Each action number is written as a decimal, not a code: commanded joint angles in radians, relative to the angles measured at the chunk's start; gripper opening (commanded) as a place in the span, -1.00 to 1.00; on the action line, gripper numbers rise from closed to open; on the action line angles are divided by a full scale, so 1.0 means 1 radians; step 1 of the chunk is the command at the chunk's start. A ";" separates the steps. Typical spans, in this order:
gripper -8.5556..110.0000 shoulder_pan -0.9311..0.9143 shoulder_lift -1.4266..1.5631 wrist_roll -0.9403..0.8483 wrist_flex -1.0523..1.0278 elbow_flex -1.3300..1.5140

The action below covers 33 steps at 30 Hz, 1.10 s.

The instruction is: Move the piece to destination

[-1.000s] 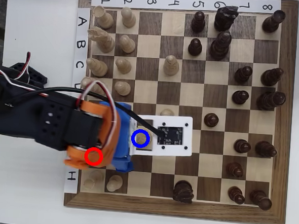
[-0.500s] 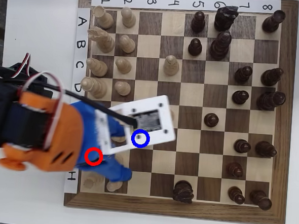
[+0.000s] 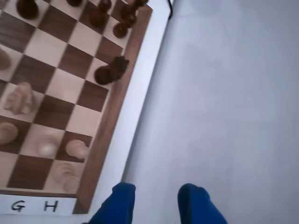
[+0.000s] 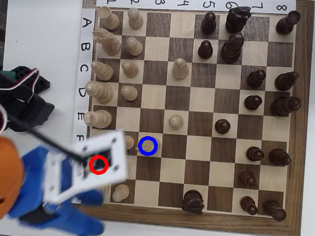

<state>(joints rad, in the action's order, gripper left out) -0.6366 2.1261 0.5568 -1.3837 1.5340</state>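
My blue fingers (image 3: 156,205) hang parted and empty over the white bench (image 3: 224,116), off the chessboard's (image 3: 105,135) edge. The knight (image 4: 148,146) stands inside the blue ring (image 4: 148,138).

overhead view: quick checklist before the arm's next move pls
1. Knight on destination: ok, a pale piece sits inside the blue ring.
2. Knight upright: cannot tell.
3. Gripper empty: ok, open, nothing between its fingers.
4. Gripper off the board: ok, over bare table in the wrist view.
5. Square under the red ring vacated: cannot tell, the arm covers it.
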 commanded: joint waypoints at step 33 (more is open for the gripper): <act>-0.86 -0.891 0.874 -0.525 0.557 1.367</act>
<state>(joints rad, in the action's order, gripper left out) -1.4266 2.7458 0.0644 -0.8069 2.7382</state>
